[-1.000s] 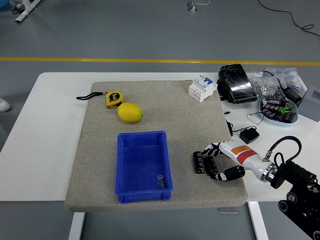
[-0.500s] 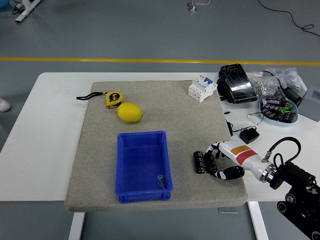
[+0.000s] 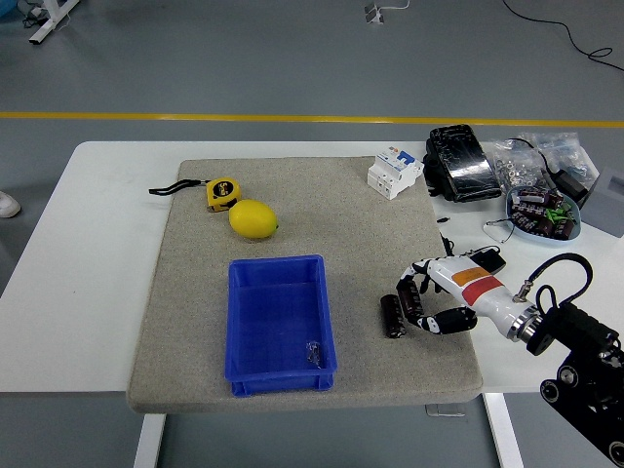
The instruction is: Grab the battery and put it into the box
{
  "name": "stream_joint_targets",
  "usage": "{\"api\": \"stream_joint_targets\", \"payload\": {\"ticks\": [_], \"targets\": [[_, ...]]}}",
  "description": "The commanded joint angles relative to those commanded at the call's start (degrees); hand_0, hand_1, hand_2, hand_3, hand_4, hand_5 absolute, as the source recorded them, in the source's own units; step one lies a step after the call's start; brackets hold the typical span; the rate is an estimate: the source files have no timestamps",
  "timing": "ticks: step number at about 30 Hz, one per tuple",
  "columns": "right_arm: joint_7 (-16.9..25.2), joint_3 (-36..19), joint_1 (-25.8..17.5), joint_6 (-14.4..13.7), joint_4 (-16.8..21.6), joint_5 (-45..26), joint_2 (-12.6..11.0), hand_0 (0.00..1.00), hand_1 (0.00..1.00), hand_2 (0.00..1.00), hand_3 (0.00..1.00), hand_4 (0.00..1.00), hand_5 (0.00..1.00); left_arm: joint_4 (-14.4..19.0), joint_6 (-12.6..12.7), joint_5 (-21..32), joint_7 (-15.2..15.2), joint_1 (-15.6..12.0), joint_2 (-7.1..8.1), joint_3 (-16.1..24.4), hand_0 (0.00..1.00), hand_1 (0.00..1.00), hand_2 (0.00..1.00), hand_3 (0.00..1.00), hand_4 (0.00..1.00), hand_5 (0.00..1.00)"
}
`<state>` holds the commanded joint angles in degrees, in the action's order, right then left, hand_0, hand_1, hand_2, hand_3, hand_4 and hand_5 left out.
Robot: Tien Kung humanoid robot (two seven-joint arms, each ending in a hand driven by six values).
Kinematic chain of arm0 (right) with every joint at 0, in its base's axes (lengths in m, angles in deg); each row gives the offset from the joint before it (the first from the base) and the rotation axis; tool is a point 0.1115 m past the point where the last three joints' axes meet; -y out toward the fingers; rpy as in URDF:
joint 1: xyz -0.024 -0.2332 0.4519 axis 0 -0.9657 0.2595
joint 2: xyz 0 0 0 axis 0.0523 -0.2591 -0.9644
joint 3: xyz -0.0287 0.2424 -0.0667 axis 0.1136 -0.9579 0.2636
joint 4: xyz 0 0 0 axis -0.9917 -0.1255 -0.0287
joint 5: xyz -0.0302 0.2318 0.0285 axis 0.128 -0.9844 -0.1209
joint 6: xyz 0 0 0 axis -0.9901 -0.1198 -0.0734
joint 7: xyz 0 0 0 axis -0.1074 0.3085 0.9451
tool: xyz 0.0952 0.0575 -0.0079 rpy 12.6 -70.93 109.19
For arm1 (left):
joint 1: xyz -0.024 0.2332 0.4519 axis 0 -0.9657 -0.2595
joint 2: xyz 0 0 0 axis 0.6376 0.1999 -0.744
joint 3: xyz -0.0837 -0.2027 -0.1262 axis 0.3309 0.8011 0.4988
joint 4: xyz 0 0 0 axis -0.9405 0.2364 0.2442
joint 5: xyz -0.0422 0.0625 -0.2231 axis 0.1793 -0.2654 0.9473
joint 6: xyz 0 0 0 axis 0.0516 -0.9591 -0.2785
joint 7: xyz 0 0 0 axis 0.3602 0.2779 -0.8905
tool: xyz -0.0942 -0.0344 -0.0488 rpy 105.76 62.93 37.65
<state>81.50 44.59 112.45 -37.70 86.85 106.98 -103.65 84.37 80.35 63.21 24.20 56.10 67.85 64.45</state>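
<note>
Battery (image 3: 391, 317): short black cylinder, lying flat

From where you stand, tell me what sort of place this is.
Probably a robotics lab or workshop test bench. A white table stands on a grey floor marked with a yellow line. Its right end is cluttered with bagged parts, a circuit breaker and a dish of small components.
</note>
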Motion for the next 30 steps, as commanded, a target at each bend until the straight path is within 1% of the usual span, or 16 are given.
{"api": "stream_joint_targets", "payload": {"ticks": [3, 4, 7, 11, 15, 16, 21, 22, 24, 25, 27, 28, 30], "targets": [[-0.3, -0.3, 0.7, 0.1, 1.3, 0.3, 0.2, 0.354, 0.446, 0.518, 0.542, 0.688, 0.002, 0.0, 0.0, -0.1, 0.0, 0.0, 0.07, 0.0, 0.635, 0.657, 0.719, 0.594, 0.664, 0.587], [-0.5, -0.3, 1.1, 0.2, 2.1, 0.5, 0.4, 0.353, 0.442, 0.514, 0.538, 0.659, 0.002, 0.0, 0.0, -0.3, 0.1, -0.1, 0.09, 0.1, 0.634, 0.658, 0.717, 0.593, 0.663, 0.589], [-0.8, -0.1, 2.0, 0.3, 3.8, 1.1, 0.9, 0.353, 0.442, 0.514, 0.538, 0.659, 0.002, 0.0, 0.0, -0.4, 0.1, -0.1, 0.11, 0.2, 0.634, 0.658, 0.717, 0.593, 0.663, 0.589], [-0.9, 0.9, 4.1, 0.7, 6.5, 1.6, 2.4, 0.359, 0.443, 0.517, 0.542, 0.646, 0.002, 0.0, 0.0, -0.5, 0.0, -0.1, 0.09, 0.3, 0.634, 0.657, 0.717, 0.593, 0.663, 0.59], [-0.7, 2.6, 6.7, 2.2, 7.9, 1.5, 4.1, 0.359, 0.443, 0.517, 0.542, 0.646, 0.002, 0.0, 0.1, -0.6, -0.1, -0.1, 0.16, 0.3, 0.634, 0.657, 0.717, 0.593, 0.663, 0.59], [-0.6, 3.3, 7.6, 2.9, 7.9, 1.5, 4.6, 0.361, 0.454, 0.558, 0.717, 0.762, 0.009, 0.0, 0.1, -0.6, -0.1, -0.1, 0.2, 0.3, 0.633, 0.652, 0.712, 0.594, 0.661, 0.588], [-1.1, 6.3, 11.4, 4.9, 7.6, 2.2, 6.6, 0.361, 0.454, 0.558, 0.717, 0.762, 0.009, 0.0, 0.2, -1.1, 0.0, 0.1, 0.43, 0.5, 0.633, 0.652, 0.712, 0.594, 0.661, 0.588], [-1.2, 6.7, 11.8, 5.3, 7.5, 2.3, 6.9, 0.39, 0.512, 0.693, 0.858, 0.928, 0.099, 0.0, 0.3, -1.2, 0.0, 0.2, 0.44, 0.6, 0.633, 0.646, 0.708, 0.593, 0.662, 0.589], [-2.3, 7.8, 13.0, 7.9, 7.1, 4.0, 7.7, 0.39, 0.512, 0.693, 0.858, 0.928, 0.099, 0.0, 0.3, -1.2, 0.1, 0.2, 0.49, 0.6, 0.633, 0.646, 0.708, 0.593, 0.662, 0.589], [-3.0, 8.2, 13.5, 9.8, 7.0, 5.1, 8.0, 0.39, 0.512, 0.693, 0.858, 0.928, 0.099, 0.0, 0.2, -1.3, 0.2, 0.3, 0.51, 0.6, 0.633, 0.646, 0.708, 0.593, 0.662, 0.589], [-3.7, 8.8, 14.3, 12.3, 6.7, 5.7, 8.3, 0.39, 0.512, 0.693, 0.858, 0.928, 0.099, 0.0, 0.0, -1.9, 0.5, 0.4, 0.6, 0.7, 0.633, 0.646, 0.708, 0.593, 0.662, 0.589], [-3.8, 9.0, 14.6, 13.0, 6.6, 5.6, 8.4, 0.493, 0.64, 0.913, 0.998, 0.998, 0.232, 0.0, -0.1, -2.2, 0.7, 0.5, 0.66, 0.8, 0.626, 0.646, 0.703, 0.592, 0.66, 0.586], [-3.8, 9.2, 14.9, 13.7, 6.6, 5.4, 8.4, 0.493, 0.64, 0.913, 0.998, 0.998, 0.232, 0.0, 0.0, -2.4, 0.8, 0.5, 0.69, 0.9, 0.626, 0.646, 0.703, 0.592, 0.66, 0.586]]}}
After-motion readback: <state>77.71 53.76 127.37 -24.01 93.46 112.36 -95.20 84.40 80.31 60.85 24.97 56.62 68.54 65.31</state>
